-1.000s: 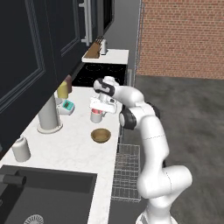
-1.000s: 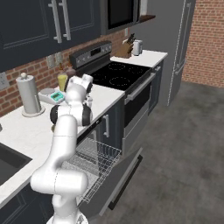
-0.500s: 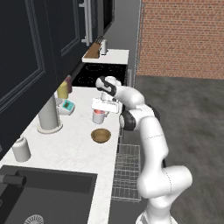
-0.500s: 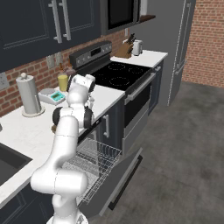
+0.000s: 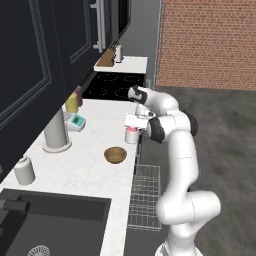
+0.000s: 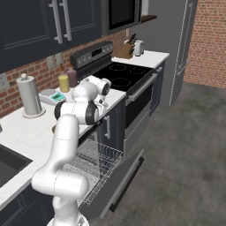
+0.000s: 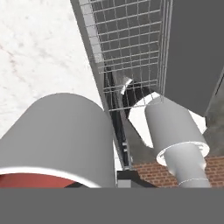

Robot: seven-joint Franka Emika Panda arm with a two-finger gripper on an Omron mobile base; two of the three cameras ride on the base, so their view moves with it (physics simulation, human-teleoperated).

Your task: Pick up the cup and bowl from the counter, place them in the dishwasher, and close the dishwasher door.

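My gripper [image 5: 134, 121] is shut on the cup [image 5: 131, 135], a short white cylinder with a red-pink top, and holds it just above the counter's [image 5: 95, 145] front edge. In the hand view the cup [image 7: 57, 135] looms large, with its white rim and red inside at the bottom. The brown wooden bowl [image 5: 115, 154] rests on the counter, a little to the left of the cup and nearer the base. The dishwasher stands open below, its grey wire rack [image 5: 145, 196] pulled out. That rack [image 6: 95, 160] lies over the lowered door [image 6: 126, 176] and also appears beyond the cup [image 7: 127, 39].
A paper towel holder [image 5: 55, 132], a teal-topped scale [image 5: 76, 121] and a yellow jar [image 5: 72, 103] stand along the counter's back. A white round-topped jar [image 5: 23, 170] sits by the black sink [image 5: 50, 220]. The black cooktop [image 5: 115, 86] lies beyond the gripper.
The gripper has carried the cup to the right, from over the counter towards its front edge above the dishwasher. The bowl has not moved.
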